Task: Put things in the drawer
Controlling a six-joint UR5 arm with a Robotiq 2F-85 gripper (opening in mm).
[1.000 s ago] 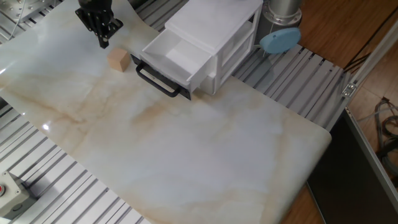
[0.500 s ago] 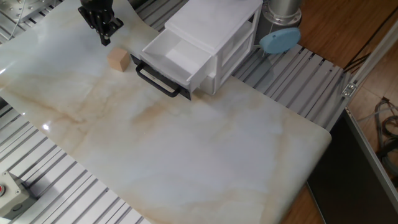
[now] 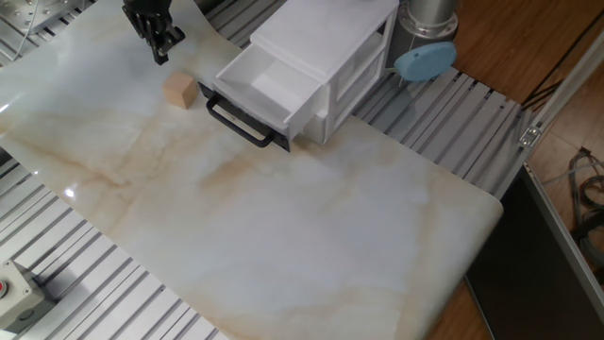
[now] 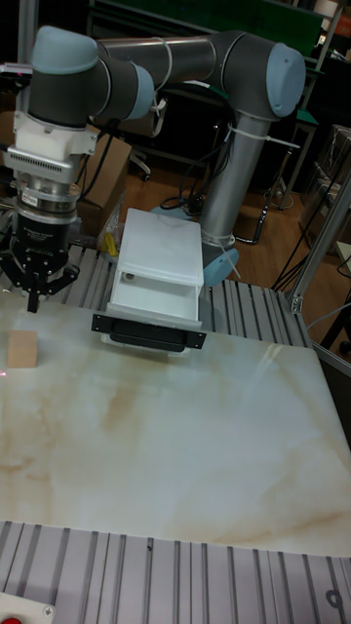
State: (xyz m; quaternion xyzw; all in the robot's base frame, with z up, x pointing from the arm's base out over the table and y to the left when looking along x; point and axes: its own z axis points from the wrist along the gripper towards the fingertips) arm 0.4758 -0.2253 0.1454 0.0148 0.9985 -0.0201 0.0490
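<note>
The small tan wooden cube (image 3: 179, 91) (image 4: 21, 349) rests on the marble tabletop, left of the drawer. The white drawer (image 3: 262, 83) (image 4: 154, 294) is pulled out of its cabinet and looks empty inside; its black bar handle (image 3: 240, 124) (image 4: 148, 337) faces the front. My gripper (image 3: 160, 53) (image 4: 35, 298) hangs above and a little behind the cube, apart from it. Its black fingers meet in a point, shut with nothing held.
The white cabinet (image 3: 330, 38) (image 4: 161, 244) stands at the back of the table. A light-blue round disc (image 3: 425, 59) (image 4: 222, 265) sits beside the arm's grey base (image 3: 429, 11). A box with a red button (image 3: 9, 288) lies at the front left.
The gripper has drifted slightly back, away from the cube. The cube and drawer have not moved.
</note>
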